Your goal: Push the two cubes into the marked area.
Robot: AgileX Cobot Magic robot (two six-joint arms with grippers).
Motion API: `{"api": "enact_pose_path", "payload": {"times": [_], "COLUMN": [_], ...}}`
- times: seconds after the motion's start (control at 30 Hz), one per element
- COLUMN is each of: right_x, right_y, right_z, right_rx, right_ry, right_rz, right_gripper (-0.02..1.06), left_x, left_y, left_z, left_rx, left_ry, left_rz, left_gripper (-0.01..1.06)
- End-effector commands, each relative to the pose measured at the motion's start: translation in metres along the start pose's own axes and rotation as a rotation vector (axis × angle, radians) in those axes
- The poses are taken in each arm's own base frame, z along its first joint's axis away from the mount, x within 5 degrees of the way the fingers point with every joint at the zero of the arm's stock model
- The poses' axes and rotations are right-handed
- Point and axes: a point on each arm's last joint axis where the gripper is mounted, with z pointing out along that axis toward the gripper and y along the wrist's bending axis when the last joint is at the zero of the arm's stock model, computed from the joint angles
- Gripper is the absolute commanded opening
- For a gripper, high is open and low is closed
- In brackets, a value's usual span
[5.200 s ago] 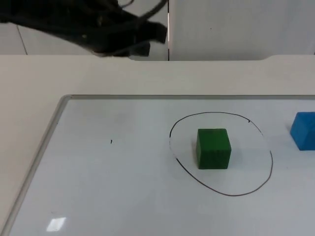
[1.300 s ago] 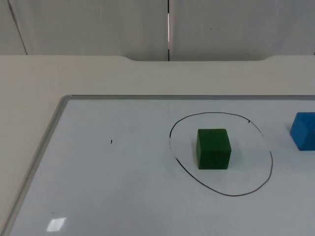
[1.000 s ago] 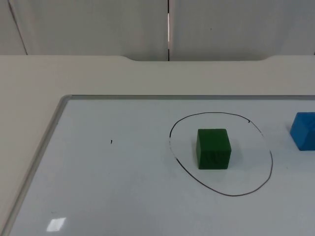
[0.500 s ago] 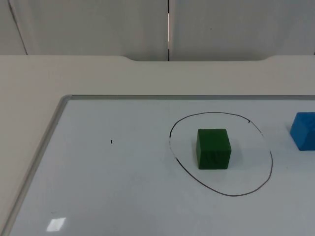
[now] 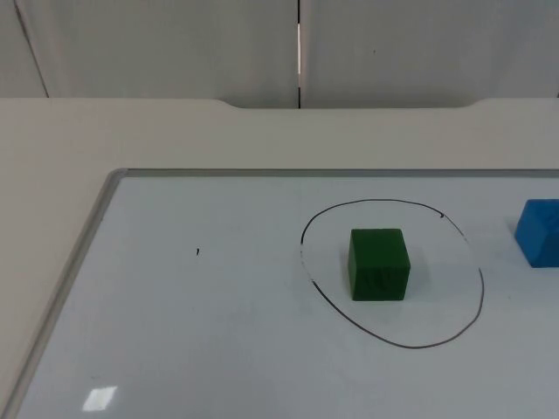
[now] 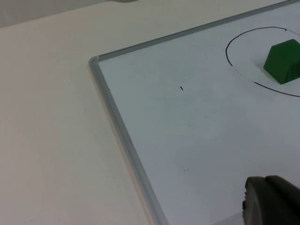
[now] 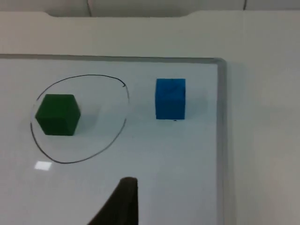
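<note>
One blue cube (image 7: 170, 99) outside circle (image 7: 124, 123) (green cube (image 7: 57, 114) inside) — beyond right end effector (image 7: 123, 202).

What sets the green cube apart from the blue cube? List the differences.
Colour: the green cube is dark green, the blue cube bright blue.
Place: the green cube sits inside the drawn circle; the blue cube sits outside it, between the circle and the whiteboard's frame.
Shared: both look about the same size, rest flat on the whiteboard, untouched.

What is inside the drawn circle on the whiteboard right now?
Only the green cube sits inside the drawn circle. The blue cube stands outside it, on the whiteboard. The board surface under the green cube is covered.
</note>
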Motion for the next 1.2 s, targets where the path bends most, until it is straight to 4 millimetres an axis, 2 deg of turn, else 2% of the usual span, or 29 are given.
{"api": "enact_pose_path", "payload": {"times": [0.0,0.1,0.27,0.3,0.43,0.47,0.57,0.63,0.73,0.8,0.93,0.97,1.07,1.1,1.17], "right_x": [-0.006,-0.013,-0.048,-0.048,-0.081,-0.081,-0.108,-0.115,-0.132,-0.135,-0.147,-0.147,-0.152,-0.152,-0.152], "right_y": [-0.004,-0.005,-0.002,-0.002,0.000,0.000,0.002,0.002,0.000,-0.001,-0.002,-0.002,-0.002,-0.002,-0.002], "right_z": [0.006,0.015,0.034,0.034,0.045,0.045,0.048,0.047,0.051,0.053,0.073,0.073,0.106,0.106,0.129], "right_rx": [0.053,0.078,0.087,0.087,0.085,0.085,0.077,0.083,0.114,0.127,0.149,0.149,0.163,0.163,0.167], "right_ry": [0.034,0.094,0.182,0.182,0.173,0.173,0.109,0.092,0.086,0.089,0.151,0.151,0.263,0.263,0.338], "right_rz": [0.046,0.055,0.052,0.052,0.048,0.048,0.043,0.035,0.009,0.001,-0.015,-0.015,-0.027,-0.027,-0.035], "right_gripper": [1.00,0.94,0.66,0.66,0.33,0.33,0.03,0.00,0.00,0.00,0.00,0.00,0.00,0.00,0.00], "left_x": [0.001,0.001,0.001,0.001,0.001,0.001,0.001,0.001,0.003,0.004,0.004,0.004,0.004,0.004,0.004], "left_y": [-0.001,-0.001,-0.001,-0.001,-0.001,-0.001,-0.001,-0.001,-0.001,-0.001,-0.001,-0.001,-0.001,-0.001,-0.001], "left_z": [0.000,0.000,0.000,0.000,0.000,0.000,0.000,0.000,-0.004,-0.005,-0.005,-0.005,-0.005,-0.005,-0.005], "left_rx": [0.009,0.009,0.009,0.009,0.009,0.009,0.009,0.009,0.010,0.010,0.010,0.010,0.010,0.010,0.010], "left_ry": [-0.005,-0.005,-0.005,-0.005,-0.005,-0.005,-0.005,-0.006,-0.037,-0.045,-0.045,-0.045,-0.045,-0.045,-0.045], "left_rz": [-0.001,-0.001,-0.003,-0.003,-0.003,-0.003,-0.003,-0.003,-0.004,-0.004,-0.004,-0.004,-0.004,-0.004,-0.004], "left_gripper": [0.00,0.00,0.00,0.00,0.00,0.00,0.00,0.00,0.00,0.00,0.00,0.00,0.00,0.00,0.00]}}
